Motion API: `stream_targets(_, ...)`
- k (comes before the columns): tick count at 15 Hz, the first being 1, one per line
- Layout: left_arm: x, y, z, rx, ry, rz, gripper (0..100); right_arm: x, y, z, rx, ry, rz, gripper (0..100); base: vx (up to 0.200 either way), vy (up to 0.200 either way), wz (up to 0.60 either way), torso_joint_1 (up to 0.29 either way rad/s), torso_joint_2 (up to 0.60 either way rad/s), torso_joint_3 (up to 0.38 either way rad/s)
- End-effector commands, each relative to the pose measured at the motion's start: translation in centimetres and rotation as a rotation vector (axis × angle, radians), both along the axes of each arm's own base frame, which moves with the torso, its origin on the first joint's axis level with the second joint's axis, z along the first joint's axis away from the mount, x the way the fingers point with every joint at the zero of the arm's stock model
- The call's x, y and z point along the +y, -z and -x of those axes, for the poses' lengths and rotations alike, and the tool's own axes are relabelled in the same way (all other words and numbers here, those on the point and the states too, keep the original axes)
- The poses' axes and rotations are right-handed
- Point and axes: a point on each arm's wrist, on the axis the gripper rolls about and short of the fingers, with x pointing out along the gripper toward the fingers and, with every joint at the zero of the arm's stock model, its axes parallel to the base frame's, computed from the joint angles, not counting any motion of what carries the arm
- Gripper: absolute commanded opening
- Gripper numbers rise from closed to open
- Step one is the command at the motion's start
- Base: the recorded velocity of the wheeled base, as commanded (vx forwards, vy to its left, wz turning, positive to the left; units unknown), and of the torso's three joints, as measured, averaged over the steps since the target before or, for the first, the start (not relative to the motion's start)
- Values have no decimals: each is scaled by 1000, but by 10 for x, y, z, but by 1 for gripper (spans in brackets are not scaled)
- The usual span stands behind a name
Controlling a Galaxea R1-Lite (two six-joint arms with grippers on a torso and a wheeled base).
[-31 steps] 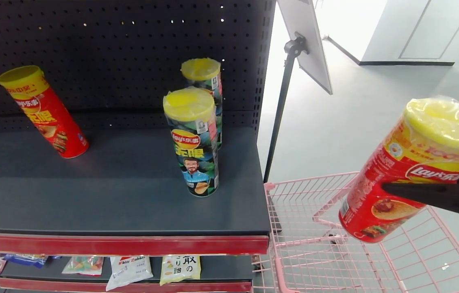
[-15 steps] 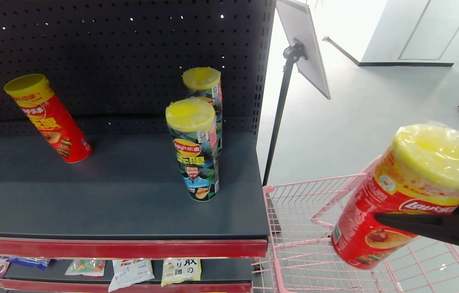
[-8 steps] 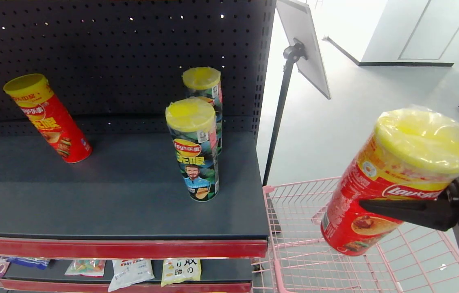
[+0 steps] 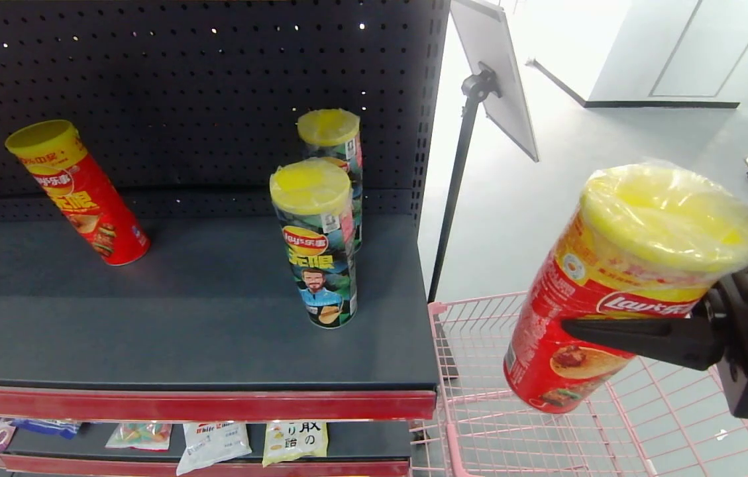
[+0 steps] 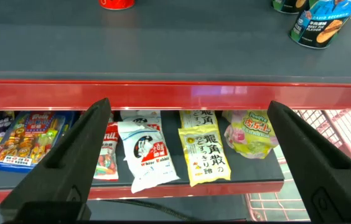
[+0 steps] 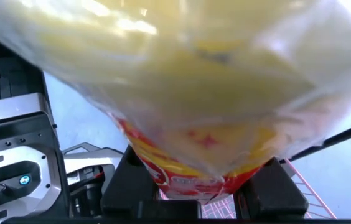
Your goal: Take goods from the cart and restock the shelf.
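The right jaws are clamped on a red chip can [image 4: 619, 285] with a yellow lid under clear plastic wrap, one dark finger [image 4: 639, 334] pressed across the can's middle. The can hangs tilted, lid toward the robot and base out, above the pink wire cart [image 4: 480, 397], just to the right of the shelf [image 4: 181, 331] and touching neither. In the right wrist view the wrapped lid [image 6: 194, 93] sits close before the lens.

The left jaws stand wide apart with nothing between them, their two dark fingers [image 5: 70, 168] low in front of the shelf's red front edge [image 5: 175, 93], facing the snack packets [image 5: 206, 155] on the lower shelf.

On the shelf, another red can [image 4: 75, 192] stands at the left rear near the pegboard [image 4: 181, 86]. Two green cans are toward the right, a front one [image 4: 315, 245] and a rear one [image 4: 332, 152] just behind it.
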Motion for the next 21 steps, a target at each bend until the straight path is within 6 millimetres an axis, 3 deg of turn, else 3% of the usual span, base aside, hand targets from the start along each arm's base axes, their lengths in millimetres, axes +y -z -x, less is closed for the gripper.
stream_targets(1,0,0,0,1,0,1,100,1,-3,0,-10,-6,-6,0,0,200,0,-2,2,2)
stream_targets(11,0,0,0,1,0,1,100,12,-6,38,-31,-130,-18,0,0,200,0,2,0,3)
stream_targets(21,0,0,0,1,0,1,100,28,4,31,15,-133,21,0,0,200,0,4,0,2)
